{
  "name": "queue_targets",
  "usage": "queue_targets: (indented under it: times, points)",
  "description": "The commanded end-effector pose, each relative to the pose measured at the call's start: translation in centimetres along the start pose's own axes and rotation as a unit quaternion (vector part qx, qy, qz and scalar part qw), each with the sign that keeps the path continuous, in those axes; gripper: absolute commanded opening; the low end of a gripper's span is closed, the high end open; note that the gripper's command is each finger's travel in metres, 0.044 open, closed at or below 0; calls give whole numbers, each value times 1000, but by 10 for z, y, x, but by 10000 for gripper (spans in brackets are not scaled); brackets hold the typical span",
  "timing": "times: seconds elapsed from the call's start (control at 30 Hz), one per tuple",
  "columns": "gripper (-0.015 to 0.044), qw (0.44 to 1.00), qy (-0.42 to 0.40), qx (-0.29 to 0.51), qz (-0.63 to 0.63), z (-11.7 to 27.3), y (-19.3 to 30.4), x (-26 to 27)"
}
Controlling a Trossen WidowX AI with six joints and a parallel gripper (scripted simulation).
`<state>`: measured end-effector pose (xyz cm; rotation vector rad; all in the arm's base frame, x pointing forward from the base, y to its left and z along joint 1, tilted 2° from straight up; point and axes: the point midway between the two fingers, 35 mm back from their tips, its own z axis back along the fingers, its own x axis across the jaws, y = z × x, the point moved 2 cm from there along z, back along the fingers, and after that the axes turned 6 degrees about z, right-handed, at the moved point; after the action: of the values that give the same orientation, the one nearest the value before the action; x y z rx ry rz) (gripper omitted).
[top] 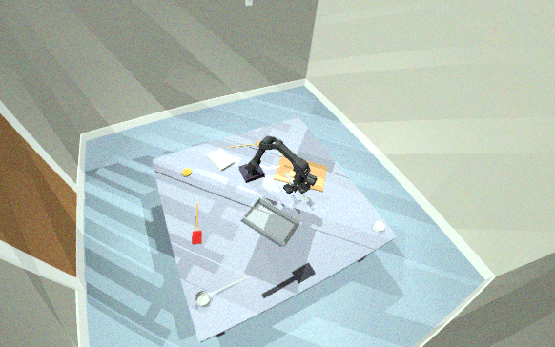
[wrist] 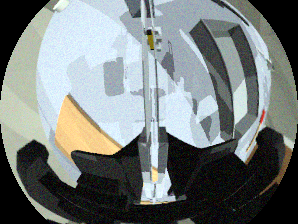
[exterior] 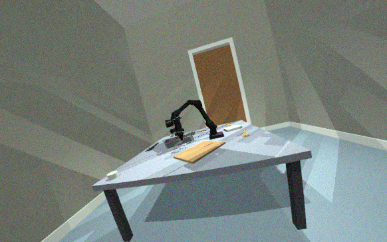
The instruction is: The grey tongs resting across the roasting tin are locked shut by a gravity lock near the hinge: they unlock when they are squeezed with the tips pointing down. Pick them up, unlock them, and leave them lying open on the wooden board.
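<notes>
Grey metal tongs (top: 309,203) (wrist: 147,90) were pinched in the black fingers (top: 297,188) (exterior: 180,135), long axis running straight out from them in the wrist view, wooden board (top: 318,173) (exterior: 199,151) (wrist: 82,131) left, grey roasting tin (top: 263,233) (exterior: 169,143) (wrist: 216,80) right. Tips probably needed turning down before squeezing. Far end cut off; tilt and lock unclear; exterior view too coarse.

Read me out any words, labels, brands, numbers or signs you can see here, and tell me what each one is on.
There is no text I can read in any view.
Wooden board: no lettering I can make out.
Grey tongs in the gripper: no readable mark; the small yellow patch near the hinge shows no letters.
Roasting tin: none readable.
Any finer print would be too small and grainy to read.
</notes>
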<state>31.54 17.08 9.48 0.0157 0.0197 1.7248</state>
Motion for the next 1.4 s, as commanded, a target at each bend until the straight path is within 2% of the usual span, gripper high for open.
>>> queue_targets:
  times: [0.0, 0.43, 0.87, 1.17, 1.37]
  points:
    - [-150, 999, -4, -6, 43, 4, 9, 20]
    - [-150, 981, -7, -6, 196, 4, 53, 88]
    - [-150, 938, -9, -4, 345, 4, 111, 142]
    - [-150, 932, -10, -9, 363, 5, 118, 147]
    - [-150, 926, -18, -61, 372, 9, 119, 148]
